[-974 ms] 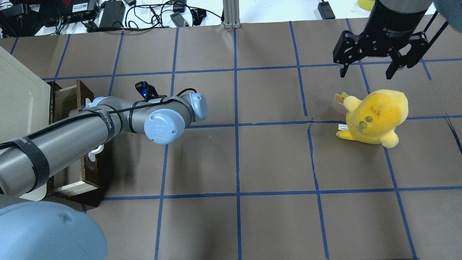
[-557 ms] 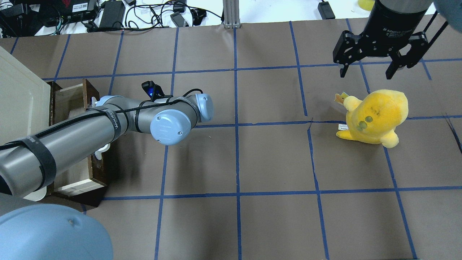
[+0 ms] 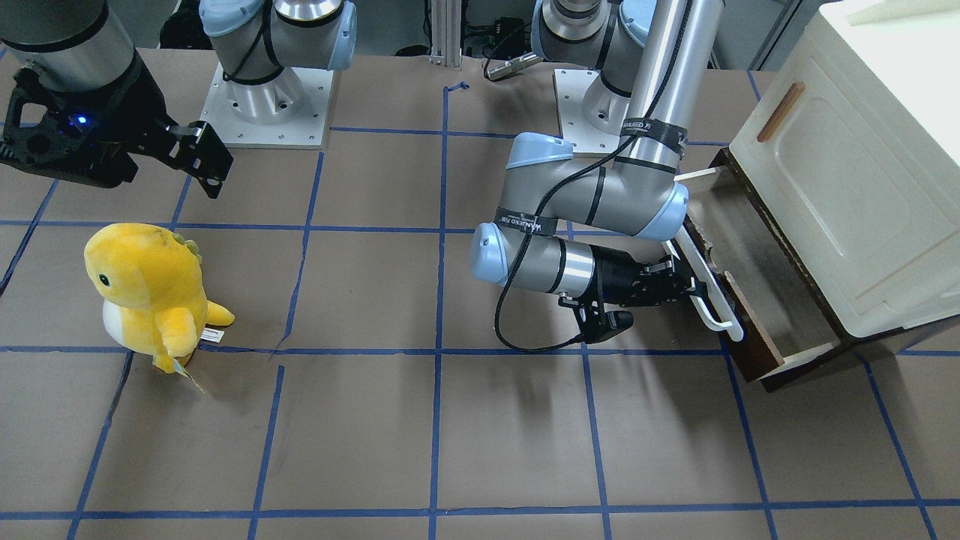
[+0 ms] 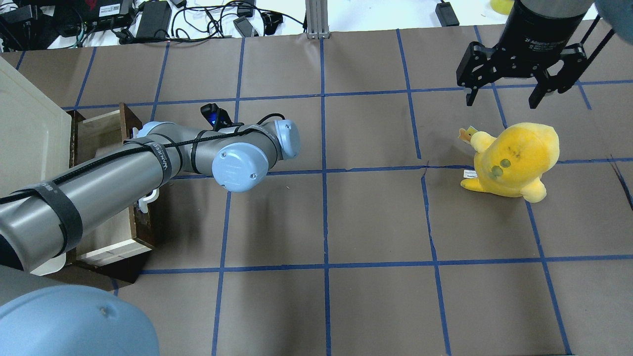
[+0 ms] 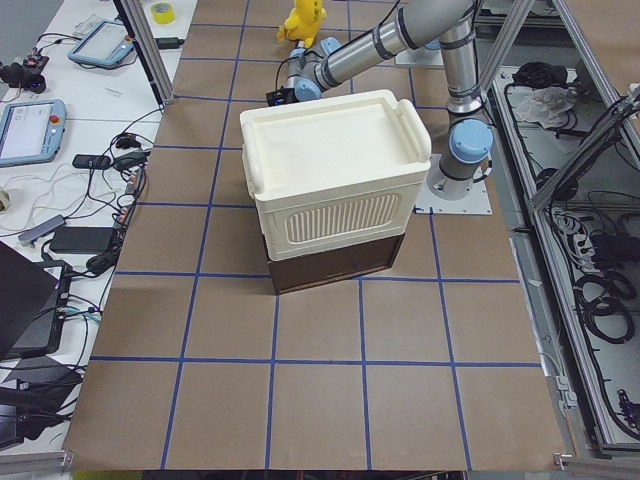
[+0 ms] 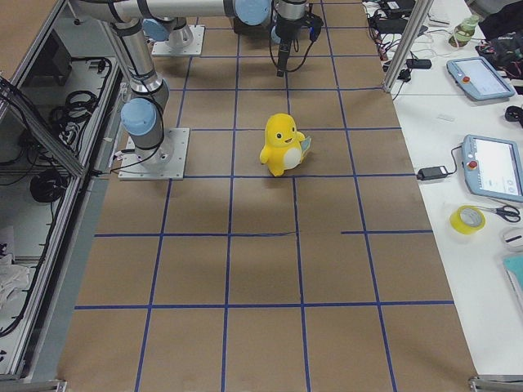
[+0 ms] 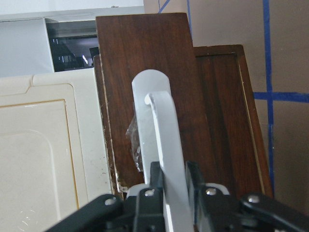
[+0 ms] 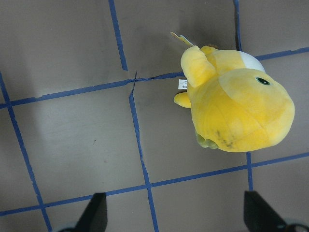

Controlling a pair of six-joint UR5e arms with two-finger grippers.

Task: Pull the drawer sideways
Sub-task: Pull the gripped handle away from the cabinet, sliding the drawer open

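The drawer [image 3: 757,277] stands part open below the cream cabinet [image 3: 847,165]. Its dark brown front [image 7: 145,58] carries a long white bar handle [image 7: 164,140]. My left gripper [image 3: 694,289] is shut on the handle near its middle; the left wrist view shows both black fingers [image 7: 147,203] pressed against the bar. In the overhead view the drawer [image 4: 99,133] shows its greyish inside, and my left arm hides the gripper. My right gripper [image 4: 504,99] is open and empty, held high over the far right of the table.
A yellow plush toy [image 4: 514,158] stands on the table below my right gripper and also shows in the right wrist view [image 8: 236,106]. The cabinet door has a small wooden handle [image 3: 780,112]. Cables and boxes [image 4: 148,20] lie beyond the table's far edge.
My left arm has moved away from the cabinet, toward the table's middle, and the drawer has slid further out with it. The right arm has not moved.
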